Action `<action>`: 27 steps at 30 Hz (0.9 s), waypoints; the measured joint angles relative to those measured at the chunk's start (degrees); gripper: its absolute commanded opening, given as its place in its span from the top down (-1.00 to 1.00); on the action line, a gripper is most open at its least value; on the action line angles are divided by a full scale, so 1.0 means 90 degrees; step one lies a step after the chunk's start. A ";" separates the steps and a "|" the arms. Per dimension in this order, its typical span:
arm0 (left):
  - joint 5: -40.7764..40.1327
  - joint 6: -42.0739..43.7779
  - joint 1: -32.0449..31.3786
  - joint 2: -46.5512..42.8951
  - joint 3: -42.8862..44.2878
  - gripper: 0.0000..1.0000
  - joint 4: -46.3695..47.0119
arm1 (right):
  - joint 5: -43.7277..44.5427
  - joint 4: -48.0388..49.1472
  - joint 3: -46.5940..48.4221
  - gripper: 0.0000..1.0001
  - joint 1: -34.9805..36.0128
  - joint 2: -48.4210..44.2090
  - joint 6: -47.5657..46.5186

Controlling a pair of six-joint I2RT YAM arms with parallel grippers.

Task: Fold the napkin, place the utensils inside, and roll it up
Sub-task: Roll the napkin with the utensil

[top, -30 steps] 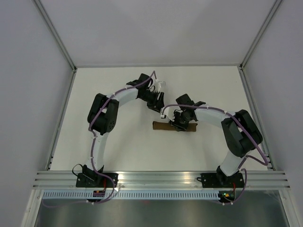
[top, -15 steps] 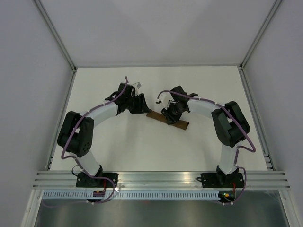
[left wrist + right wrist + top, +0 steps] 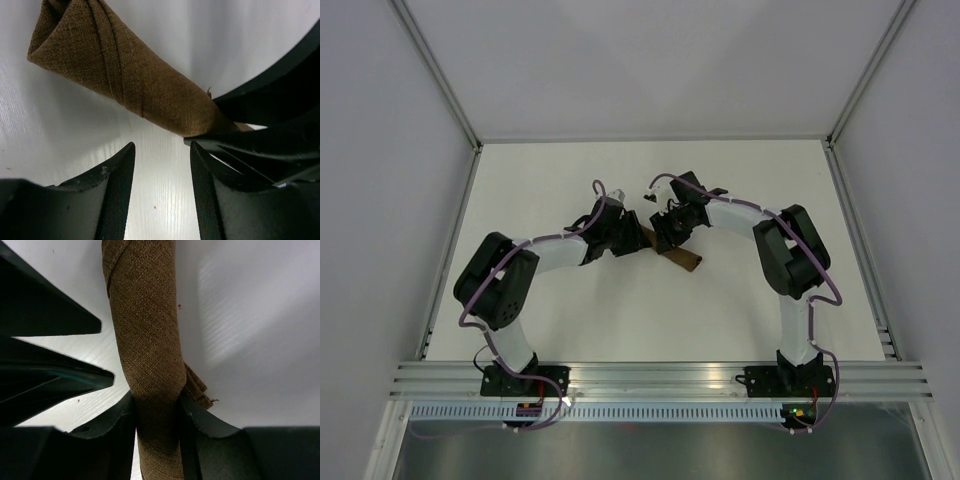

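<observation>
White tabletop (image 3: pixel 570 320) lies under everything. Both arms bend in over its middle, the left arm (image 3: pixel 555 252) from one side and the right arm (image 3: pixel 750 215) from the other, with their wrists close together. The napkin (image 3: pixel 685 260) lies there on the table, slanted, rolled into a tight brown tube of coarse weave. Its overlapping layers show as diagonal seams along its side, and one end is a folded opening. The right gripper (image 3: pixel 156 397) clamps the roll, one finger pressed against each side and the cloth running straight through between them. The left gripper (image 3: pixel 161 147) sits just beside the roll, its fingers parted with only bare table between them. Its tips stop short of the cloth, next to the right gripper's grip.
</observation>
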 measured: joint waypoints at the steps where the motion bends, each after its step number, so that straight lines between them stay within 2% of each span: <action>1: -0.0046 -0.0063 0.0012 0.0090 0.0034 -0.06 0.0022 | -0.0032 0.0017 0.0039 0.17 0.0000 0.0034 0.0075; 8: -0.0287 -0.0282 0.0017 0.0495 0.0294 -0.06 0.0073 | -0.0107 0.0041 0.0206 0.16 0.0000 0.0170 0.0386; 18: -0.0495 -0.0291 0.0066 0.0894 0.0806 -0.04 -0.0124 | -0.0199 -0.0168 0.0503 -0.30 0.0019 0.0291 0.0580; 27: -0.0503 -0.0274 0.0141 0.1212 0.1392 -0.04 -0.0583 | -0.0209 -0.0389 0.0629 -0.46 -0.0010 0.0304 0.0563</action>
